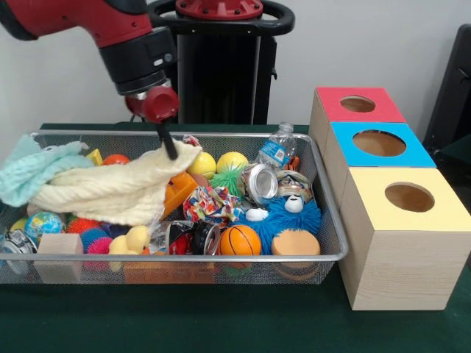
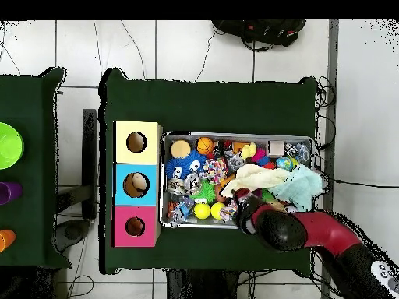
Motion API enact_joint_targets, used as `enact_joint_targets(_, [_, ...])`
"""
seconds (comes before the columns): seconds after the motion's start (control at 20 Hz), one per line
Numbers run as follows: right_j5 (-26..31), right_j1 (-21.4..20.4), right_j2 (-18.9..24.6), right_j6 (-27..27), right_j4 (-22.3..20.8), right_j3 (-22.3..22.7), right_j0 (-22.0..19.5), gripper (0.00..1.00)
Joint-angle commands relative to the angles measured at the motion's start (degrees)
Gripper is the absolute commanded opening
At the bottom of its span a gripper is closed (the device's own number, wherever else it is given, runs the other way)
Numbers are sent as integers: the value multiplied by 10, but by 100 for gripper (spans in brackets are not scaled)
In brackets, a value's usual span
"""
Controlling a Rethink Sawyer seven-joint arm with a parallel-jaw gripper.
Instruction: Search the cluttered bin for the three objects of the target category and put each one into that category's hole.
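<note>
My gripper (image 1: 171, 149) hangs over the left half of the wire bin (image 1: 221, 258), near its back side. Its black fingers are shut on the top edge of a cream knit cloth (image 1: 110, 190), which rises to a peak at the tips and drapes down over the toys. A pale teal cloth (image 1: 29, 173) lies against it at the bin's left end. In the overhead view the gripper (image 2: 241, 195) sits at the cream cloth (image 2: 253, 177), beside the teal cloth (image 2: 300, 185). Whatever lies under the cloths is hidden.
Beside the bin stand three wooden boxes with round holes: red (image 1: 358, 104), blue (image 1: 379, 143), yellow (image 1: 408, 197). The bin holds a basketball (image 1: 240, 240), blue fuzzy toy (image 1: 291, 220), crushed can (image 1: 259, 182), water bottle (image 1: 277, 149), yellow balls (image 1: 232, 160), globe ball (image 1: 43, 223) and wooden block (image 1: 59, 244).
</note>
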Motion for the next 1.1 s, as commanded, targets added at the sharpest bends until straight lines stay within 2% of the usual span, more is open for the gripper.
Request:
enact_joint_targets(0.05, [-48, -28, -65, 16, -37, 72, 32, 0])
enact_joint_targets(0.4, [-66, -23, -91, 2, -28, 61, 55, 0])
enact_joint_targets(0.7, [-77, -16, -99, -4, -16, 50, 70, 0])
enact_joint_targets(1.0, [-78, -8, -95, -15, -11, 41, 68, 0])
enact_joint_targets(1.05, [-83, -9, -95, -13, -11, 47, 70, 100])
enact_joint_targets(1.1, [-82, -8, -93, -14, -9, 45, 68, 100])
